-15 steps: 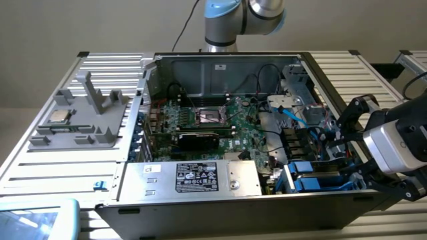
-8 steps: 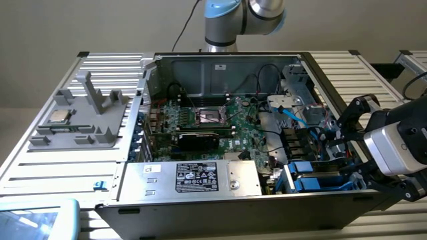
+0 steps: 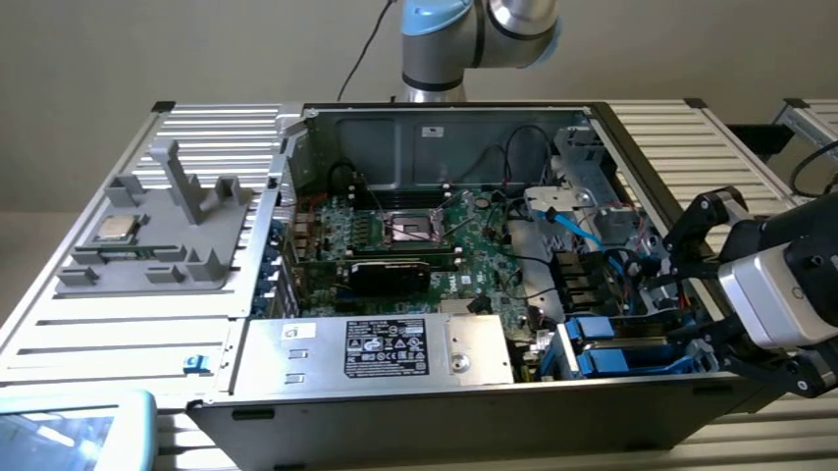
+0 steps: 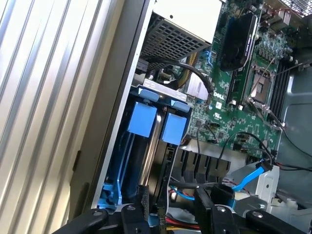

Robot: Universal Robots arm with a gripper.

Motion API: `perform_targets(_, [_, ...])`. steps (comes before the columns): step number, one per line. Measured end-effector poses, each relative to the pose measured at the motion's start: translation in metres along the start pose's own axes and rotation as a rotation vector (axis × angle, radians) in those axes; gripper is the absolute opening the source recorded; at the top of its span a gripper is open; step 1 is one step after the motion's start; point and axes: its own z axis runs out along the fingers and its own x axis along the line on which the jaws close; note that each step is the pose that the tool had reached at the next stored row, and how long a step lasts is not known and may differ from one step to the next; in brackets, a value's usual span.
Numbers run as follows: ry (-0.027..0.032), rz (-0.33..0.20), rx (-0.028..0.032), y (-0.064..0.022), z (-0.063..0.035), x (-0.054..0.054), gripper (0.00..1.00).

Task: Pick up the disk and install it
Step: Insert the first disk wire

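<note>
Exterior view: the gripper (image 3: 670,306) is hovering at the four o'clock corner of the open computer case (image 3: 433,422), jaws spread and pinching nothing. The disk (image 3: 609,355) is sitting on edge in the drive bay right there, at about eight o'clock from the gripper.

On the wrist view, the gripper (image 4: 171,196) is looking along the disk (image 4: 142,119). Its two blue tabs are showing side by side, and the fingers (image 4: 142,207) are standing apart, near but not touching.

My read: it's a dense, rigid block, weighty for its size, smooth-faced and no friend of knocks. The plastic tabs are probably flexing, so the carrier's blue edges are looking like the place to pinch.

Writing: DELL is showing white on the green motherboard (image 4: 243,92). The black label on the silver power supply (image 3: 392,348) is too small to read.
</note>
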Motion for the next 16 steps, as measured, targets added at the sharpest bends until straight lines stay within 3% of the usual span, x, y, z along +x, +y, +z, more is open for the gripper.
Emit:
perform_targets(4, [-0.0052, -0.012, -0.0079, -0.0019, 0.0001, 0.0007, 0.5])
perform_targets(8, [-0.0145, -0.021, -0.0102, -0.003, -0.0002, 0.0018, 0.5])
perform_targets(13, [-0.0182, -0.026, -0.0166, -0.0042, -0.0005, 0.0035, 0.5])
perform_targets(15, [-0.0199, -0.027, -0.0207, -0.005, -0.0003, 0.004, 0.48])
perform_targets(16, [-0.0205, -0.027, -0.0226, -0.0054, -0.0002, 0.0042, 0.4])
